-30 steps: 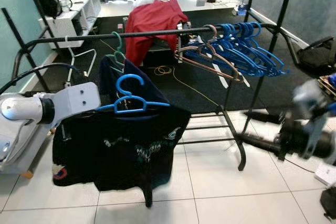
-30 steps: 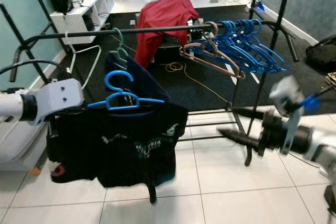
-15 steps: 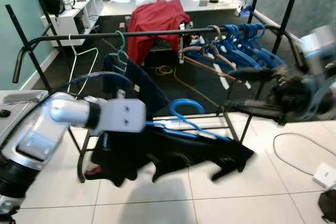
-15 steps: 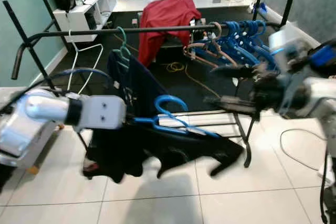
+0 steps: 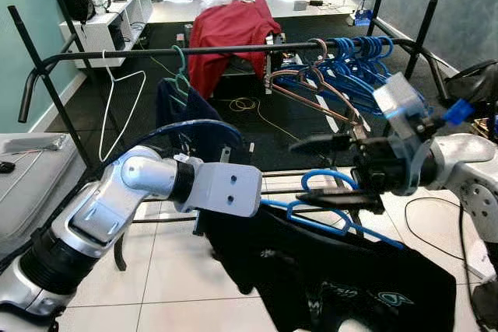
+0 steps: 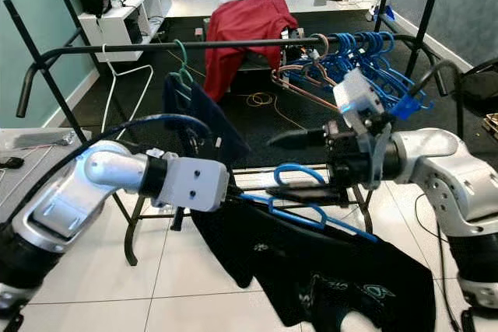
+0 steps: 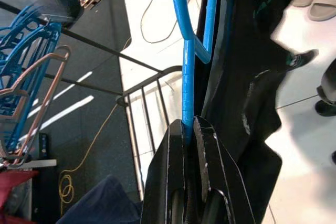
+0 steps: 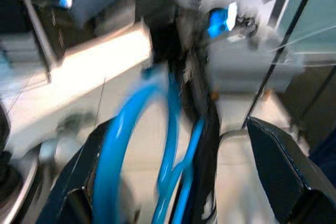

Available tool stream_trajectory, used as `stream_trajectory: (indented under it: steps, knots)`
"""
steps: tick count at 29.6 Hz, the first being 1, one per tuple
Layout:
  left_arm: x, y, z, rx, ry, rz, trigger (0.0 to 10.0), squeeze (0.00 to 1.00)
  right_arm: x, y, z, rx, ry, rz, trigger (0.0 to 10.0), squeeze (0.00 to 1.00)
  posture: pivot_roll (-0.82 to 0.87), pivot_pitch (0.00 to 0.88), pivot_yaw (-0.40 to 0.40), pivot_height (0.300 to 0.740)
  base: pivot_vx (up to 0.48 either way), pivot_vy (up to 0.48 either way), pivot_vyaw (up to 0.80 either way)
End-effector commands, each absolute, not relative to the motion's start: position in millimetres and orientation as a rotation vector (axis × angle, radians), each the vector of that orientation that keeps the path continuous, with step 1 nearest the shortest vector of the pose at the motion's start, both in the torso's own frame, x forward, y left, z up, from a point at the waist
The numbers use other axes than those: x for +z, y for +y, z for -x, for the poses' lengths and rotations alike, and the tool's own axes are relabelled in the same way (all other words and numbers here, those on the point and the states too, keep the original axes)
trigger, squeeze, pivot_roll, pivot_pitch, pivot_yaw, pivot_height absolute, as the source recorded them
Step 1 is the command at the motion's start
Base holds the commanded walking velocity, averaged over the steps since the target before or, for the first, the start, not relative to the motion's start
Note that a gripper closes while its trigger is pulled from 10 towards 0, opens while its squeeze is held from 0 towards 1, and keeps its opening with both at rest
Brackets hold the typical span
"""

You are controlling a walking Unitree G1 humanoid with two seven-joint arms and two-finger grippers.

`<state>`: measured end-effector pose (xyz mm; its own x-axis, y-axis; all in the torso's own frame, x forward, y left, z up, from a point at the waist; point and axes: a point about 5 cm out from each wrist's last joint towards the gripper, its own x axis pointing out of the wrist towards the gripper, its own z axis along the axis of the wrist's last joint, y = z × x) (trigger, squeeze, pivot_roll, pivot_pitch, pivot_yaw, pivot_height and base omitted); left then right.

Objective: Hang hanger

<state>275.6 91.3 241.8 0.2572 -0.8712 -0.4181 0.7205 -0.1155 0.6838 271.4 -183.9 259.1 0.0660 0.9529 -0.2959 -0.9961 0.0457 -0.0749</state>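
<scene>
Hanger (image 5: 327, 207) swung right; L fingers (image 7: 190, 145) clamp it, R fingers (image 5: 320, 170) spread; white tiles (image 5: 156, 270).

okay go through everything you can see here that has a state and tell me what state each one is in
Left gripper: shut on the blue hanger's arm.
Right gripper: open, fingers either side of the hook.
Blue hanger: held off the rail, tilted, not hung.
Black shirt: draped on the blue hanger, sagging toward the floor.
Rail: carrying a bunch of blue hangers and a dark garment.
Red cloth: draped behind the rail.
</scene>
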Motion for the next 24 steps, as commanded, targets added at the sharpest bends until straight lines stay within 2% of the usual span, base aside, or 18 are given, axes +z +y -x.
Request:
stream_trajectory:
  steps: [1,8,9,24]
  knots:
    - [246.2,92.8,-277.3,-1.337,-0.197,-1.008,10.0,0.00,244.4,-186.7,-266.6,1.504,0.295,0.339,10.0,0.00,-0.09,0.000,-0.002,0.740,0.000,0.000,0.00]
    - [243.7,92.4,-277.6,-1.335,-0.186,-1.012,10.0,0.00,237.4,-191.8,-259.5,1.502,0.378,0.363,10.0,0.00,-0.10,0.000,0.002,0.740,0.000,0.000,0.00]
    - [244.8,92.1,-277.8,-1.332,-0.189,-1.014,10.0,0.00,236.9,-191.7,-262.3,1.482,0.362,0.384,0.0,0.00,-0.10,0.000,0.002,0.740,0.000,0.000,0.00]
    - [248.5,91.4,-276.8,-1.329,-0.199,-1.015,10.0,0.00,243.4,-191.0,-269.3,1.444,0.302,0.392,0.0,0.00,-0.10,0.000,-0.001,0.740,0.000,0.000,0.00]
